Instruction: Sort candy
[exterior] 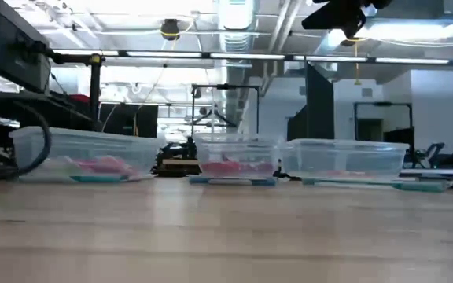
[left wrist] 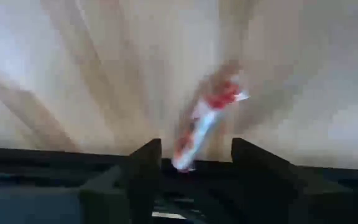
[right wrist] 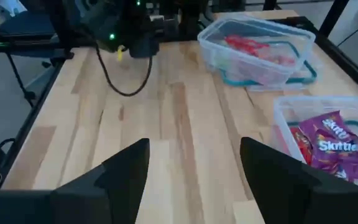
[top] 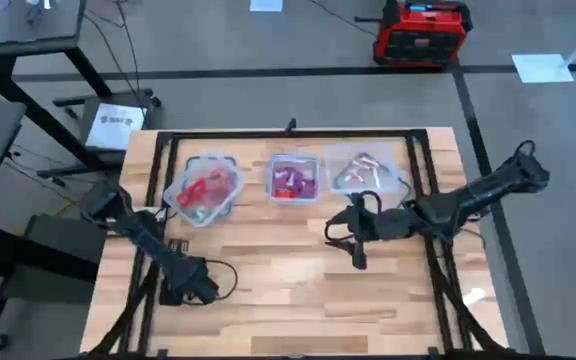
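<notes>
A red-and-white wrapped candy (left wrist: 207, 118) shows blurred on the wood between the open fingers of my left gripper (left wrist: 194, 149), which points steeply down near the table's front left (top: 196, 285). Whether a finger touches it I cannot tell. More candy lies in three clear tubs along the far side: red in the left tub (top: 203, 188), purple in the middle tub (top: 293, 178), pink and white in the right tub (top: 365, 170). My right gripper (top: 356, 240) hangs open above the table in front of the right tub, with nothing between its fingers (right wrist: 126, 171).
Bare wood (top: 288, 290) lies between the two arms. A black frame (top: 158, 165) runs around the table's edges. The left arm's cable (right wrist: 126, 78) loops over the wood near its gripper. A red machine (top: 420, 30) stands on the floor beyond the table.
</notes>
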`<state>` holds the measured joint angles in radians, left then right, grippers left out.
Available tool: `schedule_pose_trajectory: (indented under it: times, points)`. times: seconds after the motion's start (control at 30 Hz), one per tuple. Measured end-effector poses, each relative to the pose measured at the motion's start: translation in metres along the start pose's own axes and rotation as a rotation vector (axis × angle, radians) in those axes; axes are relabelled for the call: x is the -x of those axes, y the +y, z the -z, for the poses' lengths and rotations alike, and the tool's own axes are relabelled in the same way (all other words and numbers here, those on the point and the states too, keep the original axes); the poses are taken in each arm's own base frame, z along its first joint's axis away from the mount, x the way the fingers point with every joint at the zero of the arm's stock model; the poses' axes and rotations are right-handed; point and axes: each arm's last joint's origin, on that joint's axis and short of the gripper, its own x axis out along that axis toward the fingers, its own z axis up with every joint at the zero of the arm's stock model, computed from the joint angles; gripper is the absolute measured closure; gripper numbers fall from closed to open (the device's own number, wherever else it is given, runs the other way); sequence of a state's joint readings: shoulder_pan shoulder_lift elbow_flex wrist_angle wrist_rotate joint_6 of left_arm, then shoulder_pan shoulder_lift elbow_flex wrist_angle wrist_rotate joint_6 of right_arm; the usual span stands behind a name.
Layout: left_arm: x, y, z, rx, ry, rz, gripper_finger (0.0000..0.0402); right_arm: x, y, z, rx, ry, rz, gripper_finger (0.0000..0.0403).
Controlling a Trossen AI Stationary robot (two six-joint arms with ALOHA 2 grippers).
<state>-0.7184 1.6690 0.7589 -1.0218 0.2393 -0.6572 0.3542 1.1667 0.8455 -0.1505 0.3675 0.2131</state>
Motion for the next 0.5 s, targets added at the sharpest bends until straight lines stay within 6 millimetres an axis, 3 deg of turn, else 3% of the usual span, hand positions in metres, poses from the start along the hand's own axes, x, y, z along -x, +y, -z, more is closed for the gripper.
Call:
schedule_pose_trajectory:
  times: [0.2, 0.3, 0.43, 0.5]
  points:
    - [-0.0035, -0.0049, -0.0027, -0.031, -0.049, 0.046, 0.0238, 0.0000, 0.0000, -0.0001, 0.000, -0.001, -0.001, 0.0164]
    - [-0.0033, -0.0052, -0.0039, -0.033, -0.056, 0.057, 0.0281, 0.0000, 0.0000, -0.0001, 0.000, 0.000, -0.001, 0.0164]
    - [-0.0039, -0.0030, -0.0048, -0.010, -0.046, 0.065, 0.0371, 0.0000, 0.0000, 0.0000, 0.001, 0.001, -0.001, 0.0164]
    - [-0.0029, -0.0023, -0.0068, 0.005, -0.053, 0.074, 0.0384, 0.0000, 0.0000, 0.0002, 0.002, 0.002, -0.001, 0.0164]
